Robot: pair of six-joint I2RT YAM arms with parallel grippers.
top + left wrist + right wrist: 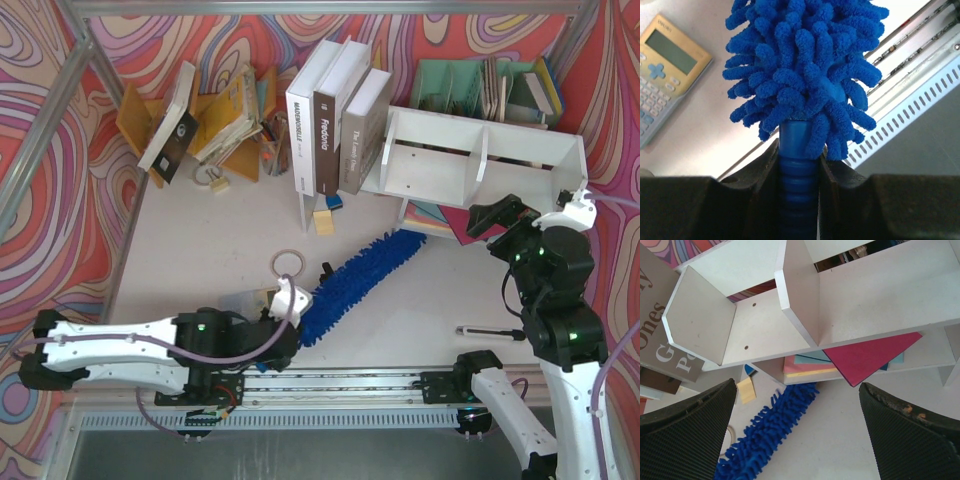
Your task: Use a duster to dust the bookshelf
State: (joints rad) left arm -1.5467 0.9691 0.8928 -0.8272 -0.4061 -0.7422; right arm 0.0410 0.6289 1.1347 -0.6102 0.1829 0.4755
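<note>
The left arm (100, 360) and right arm (560, 330) each combined white shell-covered links with blocky black joint housings (225, 345), on which small green lights (200, 325) glowed. A mauve cable (110, 339) ran along the left arm, while a thinner pale cable (612, 200) looped off the white wrist piece (580, 210) of the right. The fingers (685, 440) of the right gripper (797, 385) were black wedges with a fine ribbed texture and pale scuffs at one tip; those of the left gripper (798, 150) were plain matt black.
</note>
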